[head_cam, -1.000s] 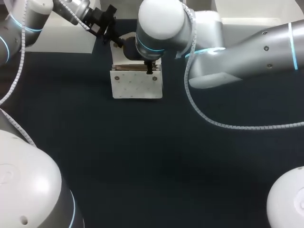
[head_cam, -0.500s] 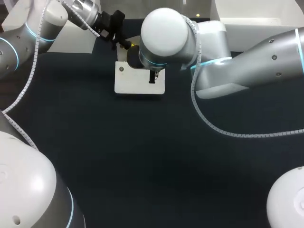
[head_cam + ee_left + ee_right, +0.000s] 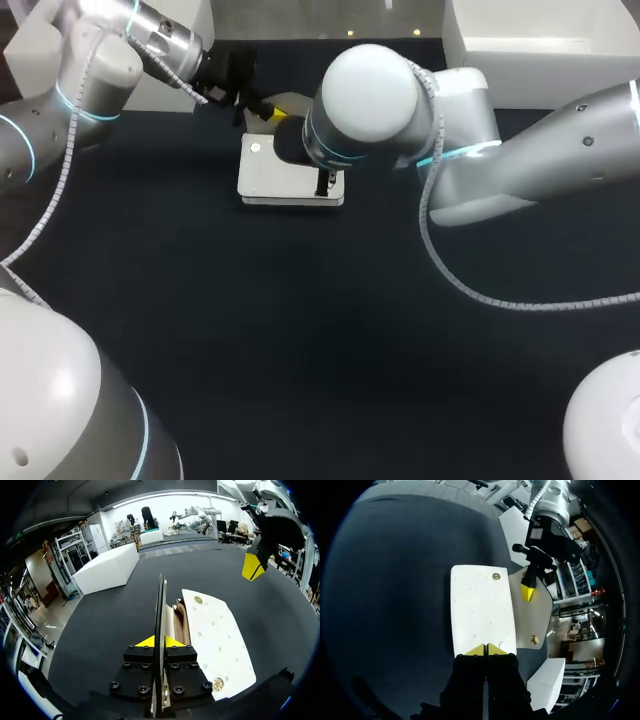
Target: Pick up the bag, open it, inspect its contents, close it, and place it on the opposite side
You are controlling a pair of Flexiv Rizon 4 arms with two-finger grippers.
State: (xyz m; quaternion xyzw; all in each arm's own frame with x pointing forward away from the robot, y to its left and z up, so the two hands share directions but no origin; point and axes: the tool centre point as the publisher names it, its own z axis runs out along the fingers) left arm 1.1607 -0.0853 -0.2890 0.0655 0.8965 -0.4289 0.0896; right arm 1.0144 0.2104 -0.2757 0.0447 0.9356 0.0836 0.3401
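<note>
The white bag (image 3: 268, 178) lies at the far middle of the table (image 3: 300, 330), its raised flap (image 3: 161, 605) pinched edge-on in the closed left pincer (image 3: 161, 641), while the right pincer (image 3: 486, 649), tips together, hovers above the bag's near right edge.

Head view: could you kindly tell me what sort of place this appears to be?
Probably a robot manipulation workbench: my left arm and right arm reach over a dark table, handling a white bag.

The left arm (image 3: 95, 65) and right arm (image 3: 540, 170) are silver-white, cyan-ringed, with white coiled cables (image 3: 500, 304).
</note>
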